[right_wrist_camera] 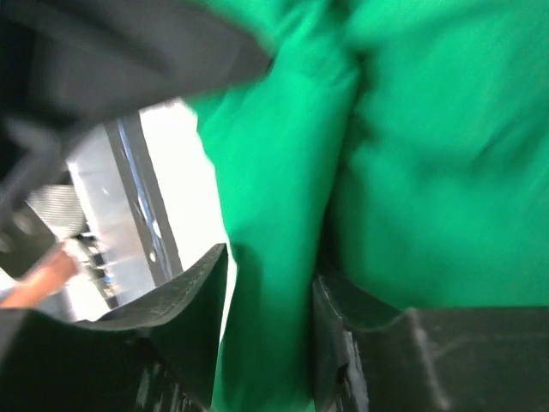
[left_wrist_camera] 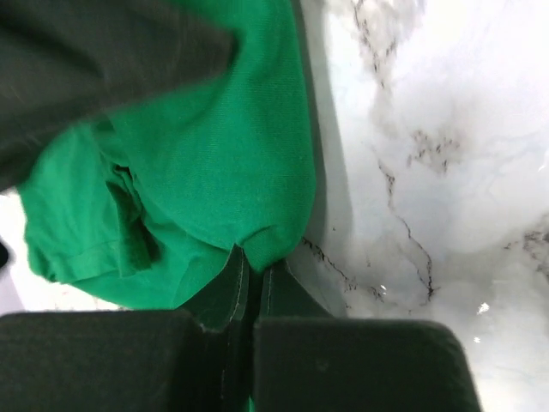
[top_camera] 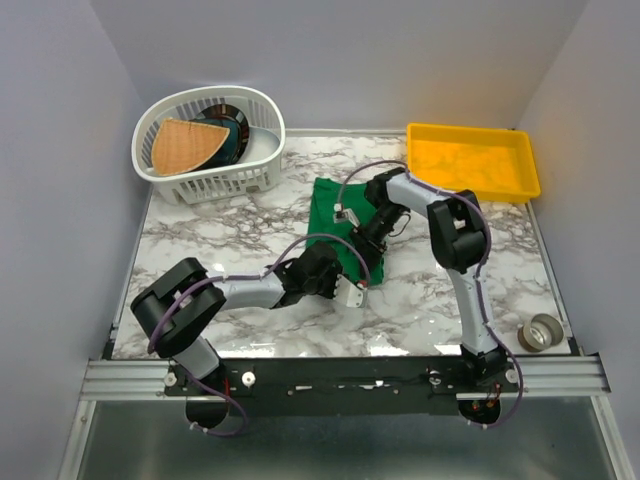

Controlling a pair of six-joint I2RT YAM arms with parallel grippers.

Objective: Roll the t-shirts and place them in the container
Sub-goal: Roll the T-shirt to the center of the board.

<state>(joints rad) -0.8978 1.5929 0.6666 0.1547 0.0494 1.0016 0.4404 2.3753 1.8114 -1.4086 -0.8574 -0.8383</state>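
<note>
Centred on the marble table [top_camera: 200,240], the green t-shirt [top_camera: 325,205] is pinched at its near hem by the left gripper [left_wrist_camera: 250,279] and lies loosely between the right gripper's open fingers; with both closed, moving them evenly should keep the roll tight.

Both arms same build. Left arm [top_camera: 235,290]: light-grey tube links, chunky rounded black joint housings, thin purple cable looping off it & curling under base at table's [top_camera: 200,230] near edge. Right arm [top_camera: 468,290]: grey links, black joints, purple cable run along outer side. Small white block at each wrist. Bases on black plate [top_camera: 340,385] w/ small pale screws, along table's near edge. Left pincer [left_wrist_camera: 253,262]: dark matte fingers [left_wrist_camera: 225,296], thin pale seam line near inner edge, wide black body behind. Right pincer [right_wrist_camera: 268,266]: blocky black fingers [right_wrist_camera: 184,309], edges worn greyish.
</note>
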